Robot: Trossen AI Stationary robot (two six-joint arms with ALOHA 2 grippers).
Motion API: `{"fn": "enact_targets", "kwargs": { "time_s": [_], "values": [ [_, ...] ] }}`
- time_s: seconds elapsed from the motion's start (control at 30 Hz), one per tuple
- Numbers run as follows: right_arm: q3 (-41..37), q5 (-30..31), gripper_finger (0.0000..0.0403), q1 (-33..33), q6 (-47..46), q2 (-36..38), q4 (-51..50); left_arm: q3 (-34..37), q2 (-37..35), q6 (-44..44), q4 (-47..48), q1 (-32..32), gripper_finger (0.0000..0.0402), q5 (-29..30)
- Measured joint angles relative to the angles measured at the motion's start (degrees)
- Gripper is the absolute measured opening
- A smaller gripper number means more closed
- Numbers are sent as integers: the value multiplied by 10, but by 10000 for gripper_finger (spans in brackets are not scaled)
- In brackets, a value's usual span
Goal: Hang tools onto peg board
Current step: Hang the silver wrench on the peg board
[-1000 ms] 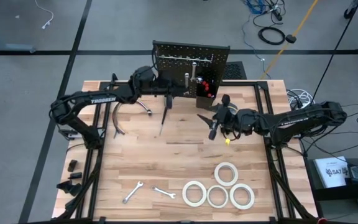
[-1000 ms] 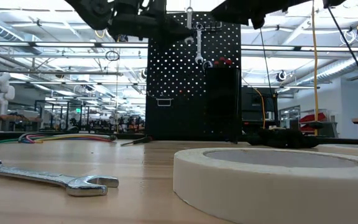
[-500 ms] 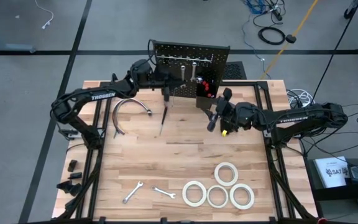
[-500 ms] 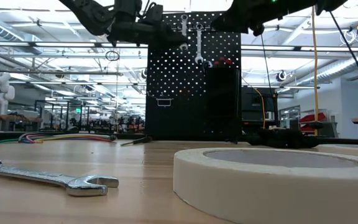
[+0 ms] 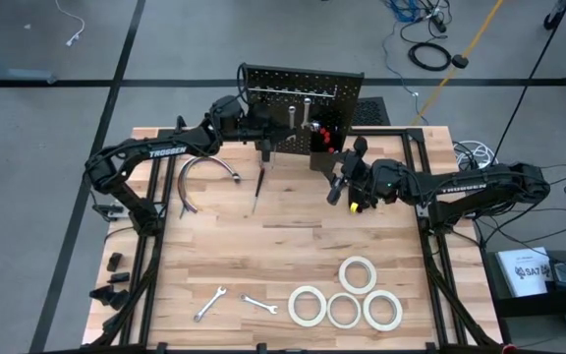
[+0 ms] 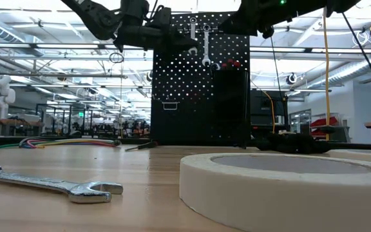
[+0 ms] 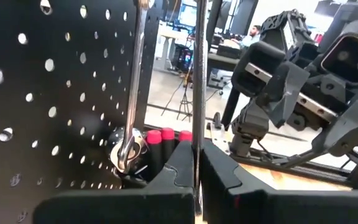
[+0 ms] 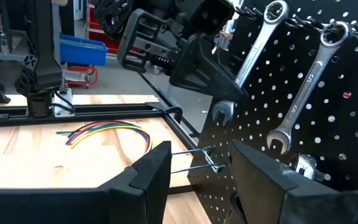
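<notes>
Item: wrench (image 8: 253, 43), clenched in the left hand (image 7: 197, 177) at the peg board's (image 5: 308, 88) top hook row. Right hand (image 8: 197, 165): released, empty, near the board. Risk: ring misses its hook on release; wrench drops to the bench (image 5: 263, 256).

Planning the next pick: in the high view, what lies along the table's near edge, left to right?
Larger wrench → smaller wrench → tape roll → tape roll → tape roll.
</notes>
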State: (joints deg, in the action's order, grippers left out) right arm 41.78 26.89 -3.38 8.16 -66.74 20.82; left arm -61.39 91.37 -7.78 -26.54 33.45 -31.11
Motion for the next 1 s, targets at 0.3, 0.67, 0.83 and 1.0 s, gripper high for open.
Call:
{"fn": "enact_targets", "kwargs": {
  "time_s": [0.3,0.67,0.83,1.0],
  "values": [
    [0,0,157,0,6,0,-2,0,-1,-38,-1,-3,1,29],
    [0,0,157,0,5,0,-2,0,-1,-52,-15,-17,1,72],
    [0,0,157,0,0,0,-2,-11,-1,-54,-8,-21,1,77],
    [0,0,157,0,-2,0,-2,-24,-2,-54,2,-21,1,77]
  ]
}}
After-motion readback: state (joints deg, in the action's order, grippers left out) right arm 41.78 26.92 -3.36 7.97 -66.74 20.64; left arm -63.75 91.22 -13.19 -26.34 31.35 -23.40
